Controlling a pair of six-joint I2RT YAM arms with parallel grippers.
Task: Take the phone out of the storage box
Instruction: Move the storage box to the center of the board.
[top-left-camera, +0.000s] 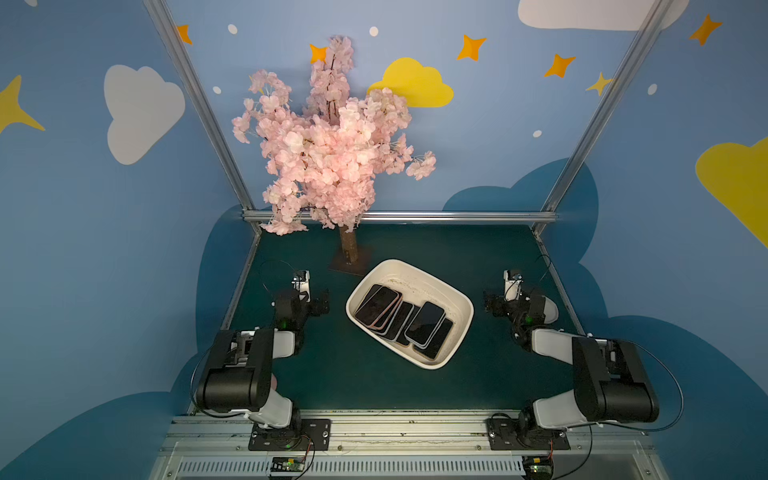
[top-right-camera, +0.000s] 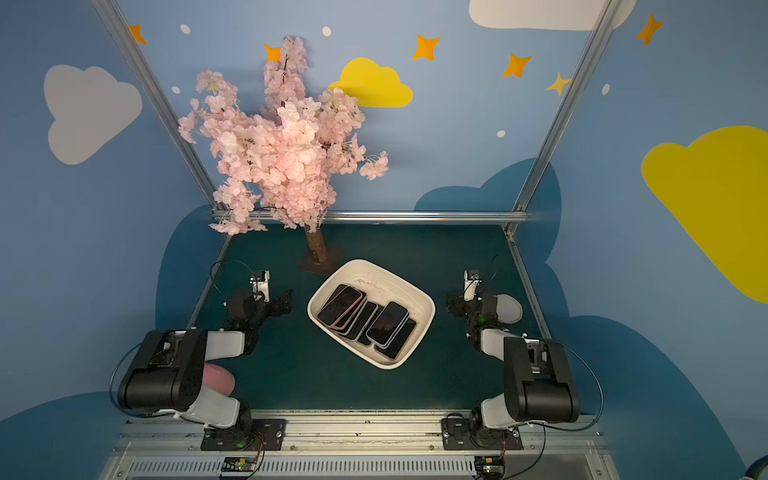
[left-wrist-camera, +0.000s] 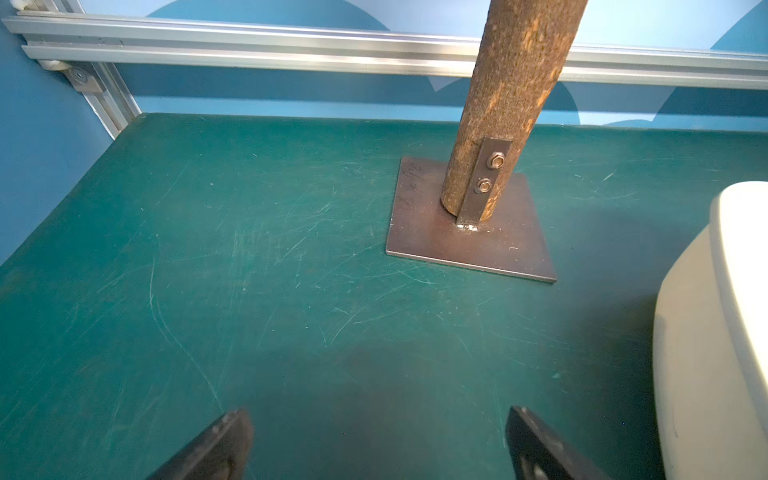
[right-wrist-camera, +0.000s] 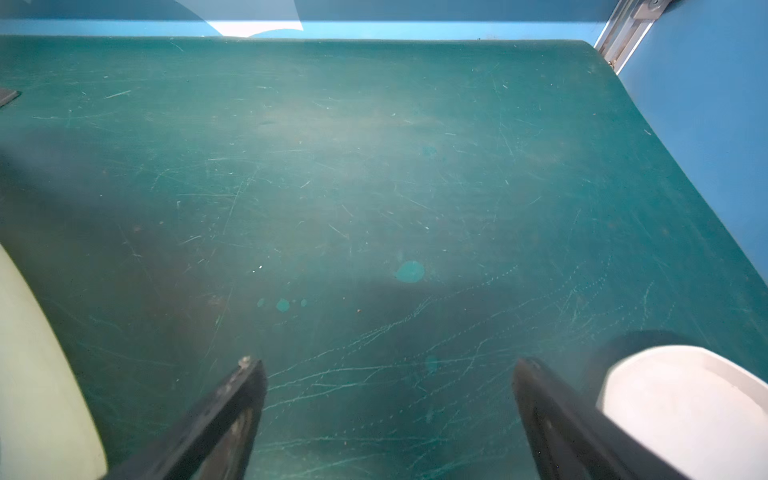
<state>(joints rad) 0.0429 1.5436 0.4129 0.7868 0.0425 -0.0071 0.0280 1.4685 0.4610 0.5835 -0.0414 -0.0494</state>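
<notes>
Phones (top-left-camera: 424, 322) — several, dark screens up, overlapping in two loose piles inside the storage box (top-left-camera: 446, 299), just below the centre of both top views. None lifted, none lying on the green table (top-left-camera: 374, 386) outside the tub. Exact count hard to tell because of the overlap.

Left gripper (left-wrist-camera: 376, 415): released, jaws spread wide over bare table, nothing between them. At middle left in the top views, beside the box but apart from it. Cream outer wall of the box at the right edge of the left wrist view, with tree trunk (left-wrist-camera: 511, 95) and base plate (left-wrist-camera: 424, 232) ahead, right of centre.

Right gripper (right-wrist-camera: 386, 363): likewise released and empty, jaws wide over scratched table. At middle right in the top views, also clear of the box. Sliver of the tub's wall at the lower left edge of the right wrist view.

Judged progress: nothing done so far. All left to do — reaching over the rolled rim, settling on one phone, probably the topmost of the pile toward the lower right of the tub, closing on its edges, lifting clear, setting down on open table. Likely awkward: flat, slick phones stacked tight, little room for a jaw beneath.
</notes>
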